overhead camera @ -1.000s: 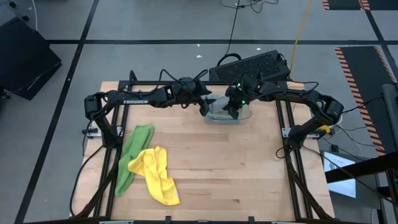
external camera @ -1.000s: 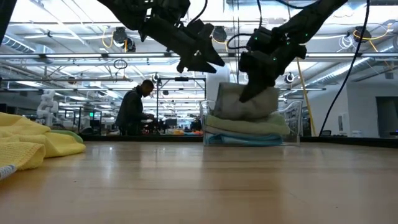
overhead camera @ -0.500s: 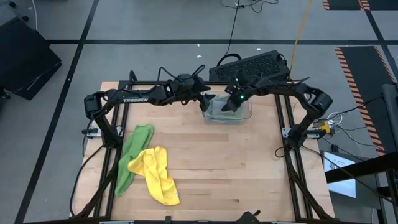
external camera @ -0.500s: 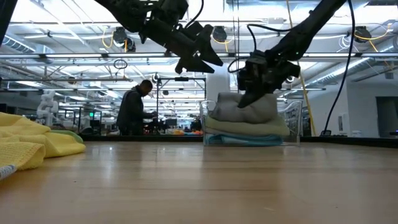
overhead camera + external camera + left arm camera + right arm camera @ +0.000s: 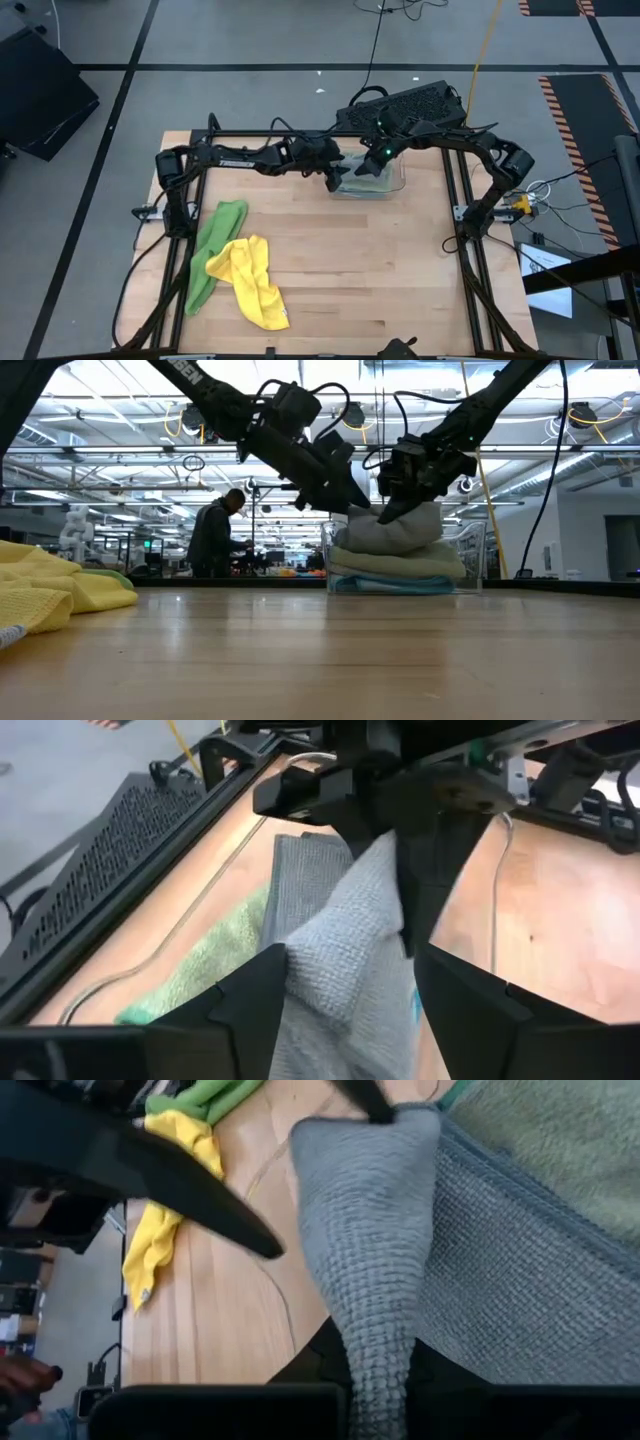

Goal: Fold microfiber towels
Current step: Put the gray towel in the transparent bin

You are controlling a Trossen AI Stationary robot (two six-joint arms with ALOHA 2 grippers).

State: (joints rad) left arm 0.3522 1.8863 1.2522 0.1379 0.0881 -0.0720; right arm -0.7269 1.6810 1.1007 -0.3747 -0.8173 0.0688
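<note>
Since earlier, left gripper (image 5: 352,498), fingers apart, is dropping over the bin's left part; right gripper (image 5: 385,512) is pinching the grey towel (image 5: 400,530). "TROSSEN" lettering is unreadable now.

It was a robotics lab in a large industrial hall. The wooden table (image 5: 340,260) sat in a black metal frame (image 5: 470,250) on a grey floor marked with black tape lines and striped hazard tape (image 5: 572,110). Beyond the table's far edge stretched rows of ceiling lights (image 5: 100,405), overhead trusses, hanging cables and workstations, where a person (image 5: 215,535) stood.
</note>
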